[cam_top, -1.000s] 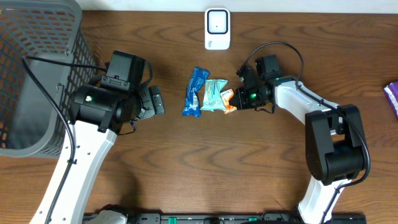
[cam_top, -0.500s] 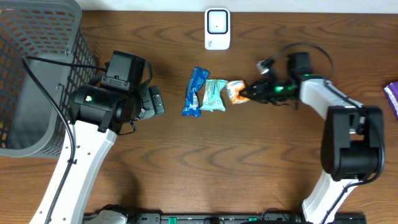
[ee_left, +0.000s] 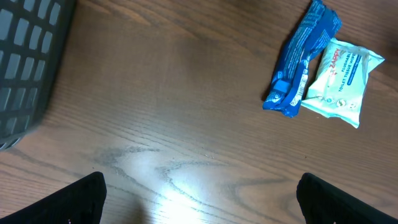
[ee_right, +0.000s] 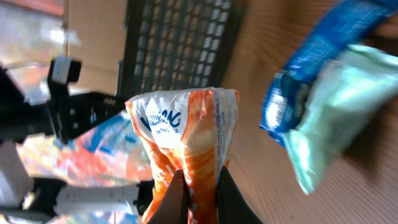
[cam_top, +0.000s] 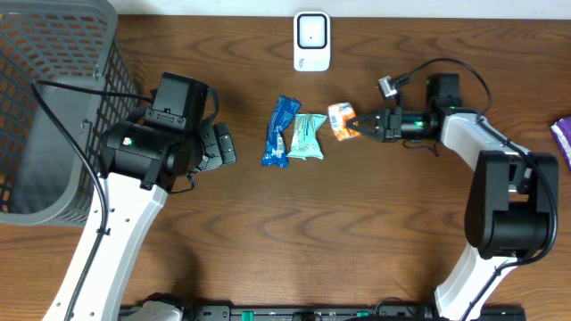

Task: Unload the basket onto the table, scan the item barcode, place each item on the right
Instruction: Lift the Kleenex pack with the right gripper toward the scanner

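Observation:
An orange snack packet (cam_top: 339,120) hangs off the table, pinched at one end by my right gripper (cam_top: 359,125), which is shut on it. In the right wrist view the orange packet (ee_right: 186,134) fills the middle, squeezed between the two dark fingers of the right gripper (ee_right: 200,190). The white barcode scanner (cam_top: 311,40) stands at the table's far edge, up and left of the packet. My left gripper (cam_top: 223,144) is open over bare wood, left of the packets; its fingers (ee_left: 74,200) show at the bottom corners with nothing between them.
A blue packet (cam_top: 280,131) and a teal tissue pack (cam_top: 308,136) lie side by side mid-table, also seen as blue packet (ee_left: 301,59) and teal pack (ee_left: 342,78). A grey mesh basket (cam_top: 53,98) stands far left. A purple item (cam_top: 562,141) sits at the right edge.
My right gripper has lifted the orange packet away from the teal pack and carried it right and slightly toward the far edge, the arm swinging outward. The left arm has not moved.

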Controlling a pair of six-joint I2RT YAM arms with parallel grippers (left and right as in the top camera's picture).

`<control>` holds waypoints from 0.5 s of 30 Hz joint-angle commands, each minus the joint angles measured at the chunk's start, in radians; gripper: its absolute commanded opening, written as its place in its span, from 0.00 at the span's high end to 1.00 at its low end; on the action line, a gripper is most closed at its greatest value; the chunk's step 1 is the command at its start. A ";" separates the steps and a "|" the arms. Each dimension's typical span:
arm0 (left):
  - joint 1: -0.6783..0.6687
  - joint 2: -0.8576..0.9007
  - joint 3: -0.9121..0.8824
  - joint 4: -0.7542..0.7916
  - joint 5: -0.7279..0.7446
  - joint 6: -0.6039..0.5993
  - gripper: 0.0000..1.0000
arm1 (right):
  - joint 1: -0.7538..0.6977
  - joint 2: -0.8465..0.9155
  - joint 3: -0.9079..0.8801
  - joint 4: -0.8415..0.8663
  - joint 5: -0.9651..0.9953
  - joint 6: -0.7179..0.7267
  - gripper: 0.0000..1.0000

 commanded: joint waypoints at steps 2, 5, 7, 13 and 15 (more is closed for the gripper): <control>0.004 0.006 -0.002 -0.003 -0.013 -0.009 0.02 | 0.057 0.008 0.007 0.052 -0.082 -0.060 0.99; 0.004 0.006 -0.002 -0.003 -0.013 -0.009 0.02 | 0.070 0.008 0.007 0.083 -0.082 -0.056 0.99; 0.004 0.006 -0.002 -0.003 -0.013 -0.009 0.02 | 0.071 0.008 0.007 0.100 -0.082 -0.047 0.99; 0.004 0.006 -0.002 -0.003 -0.013 -0.009 0.02 | 0.069 0.008 0.007 0.113 -0.082 -0.034 0.99; 0.004 0.006 -0.002 -0.003 -0.013 -0.009 0.02 | 0.069 0.008 0.007 0.114 -0.082 -0.034 0.99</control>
